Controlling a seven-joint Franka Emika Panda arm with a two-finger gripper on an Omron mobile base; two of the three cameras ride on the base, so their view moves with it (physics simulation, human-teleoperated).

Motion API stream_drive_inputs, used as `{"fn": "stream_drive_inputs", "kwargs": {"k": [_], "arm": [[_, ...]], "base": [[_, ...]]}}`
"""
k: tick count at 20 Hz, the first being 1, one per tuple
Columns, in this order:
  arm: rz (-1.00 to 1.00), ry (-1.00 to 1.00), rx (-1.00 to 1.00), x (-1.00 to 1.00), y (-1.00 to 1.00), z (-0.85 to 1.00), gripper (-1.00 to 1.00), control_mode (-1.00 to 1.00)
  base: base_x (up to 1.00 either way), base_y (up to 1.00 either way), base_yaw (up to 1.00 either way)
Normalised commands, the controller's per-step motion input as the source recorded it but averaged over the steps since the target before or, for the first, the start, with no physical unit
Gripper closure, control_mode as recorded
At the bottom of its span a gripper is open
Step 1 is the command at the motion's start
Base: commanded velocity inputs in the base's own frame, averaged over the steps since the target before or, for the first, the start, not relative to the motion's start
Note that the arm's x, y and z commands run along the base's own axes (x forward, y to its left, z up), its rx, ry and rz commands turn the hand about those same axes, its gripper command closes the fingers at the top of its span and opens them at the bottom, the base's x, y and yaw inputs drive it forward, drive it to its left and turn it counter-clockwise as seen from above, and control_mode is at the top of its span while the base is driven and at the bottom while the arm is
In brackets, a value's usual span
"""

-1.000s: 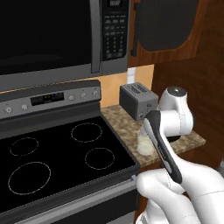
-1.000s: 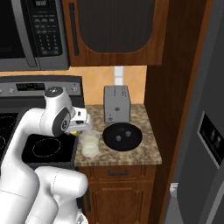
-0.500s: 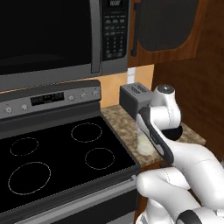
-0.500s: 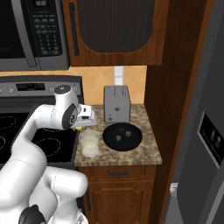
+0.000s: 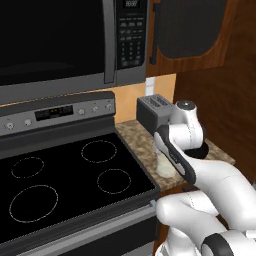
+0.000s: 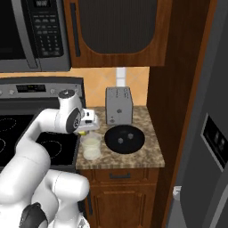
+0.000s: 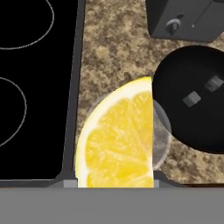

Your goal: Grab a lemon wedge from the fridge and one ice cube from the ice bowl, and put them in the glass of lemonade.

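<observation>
My gripper (image 7: 114, 181) is shut on the lemon wedge (image 7: 118, 140), a bright yellow slice that fills the lower middle of the hand view. Right beneath the wedge is the rim of the glass of lemonade (image 7: 162, 136). In the right base view the gripper (image 6: 87, 128) hovers just above the glass of lemonade (image 6: 91, 146), with a bit of the yellow lemon wedge (image 6: 82, 132) showing under the hand. The black ice bowl (image 6: 124, 139) sits just right of the glass with small grey ice cubes (image 7: 191, 99) inside. The fridge (image 6: 209, 133) stands at the far right.
A silver toaster (image 6: 119, 105) stands behind the bowl against the wall. The black stovetop (image 5: 75, 175) lies left of the granite counter (image 7: 113, 57). A microwave (image 5: 60, 45) and a wooden cabinet (image 6: 116, 31) hang overhead.
The arm has swung right from over the stove's edge, carrying the lemon wedge to above the glass. The jaws have stayed shut on the wedge.
</observation>
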Motion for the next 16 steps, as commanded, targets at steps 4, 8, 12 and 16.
{"fn": "stream_drive_inputs", "kwargs": {"k": [4, 8, 12, 16], "arm": [[0.01, 0.00, 0.00, 0.17, -0.04, -0.14, 1.00, -1.00], [0.00, 0.00, 0.00, 0.08, -0.02, -0.39, 1.00, -1.00], [0.00, 0.00, 0.00, 0.15, -0.11, -0.14, 1.00, -1.00], [0.01, 0.00, 0.00, 0.23, -0.11, 0.00, 1.00, -1.00]], "base": [[0.00, 0.00, 0.00], [0.00, 0.00, 0.00], [0.00, 0.00, 0.00], [0.00, 0.00, 0.00]]}}
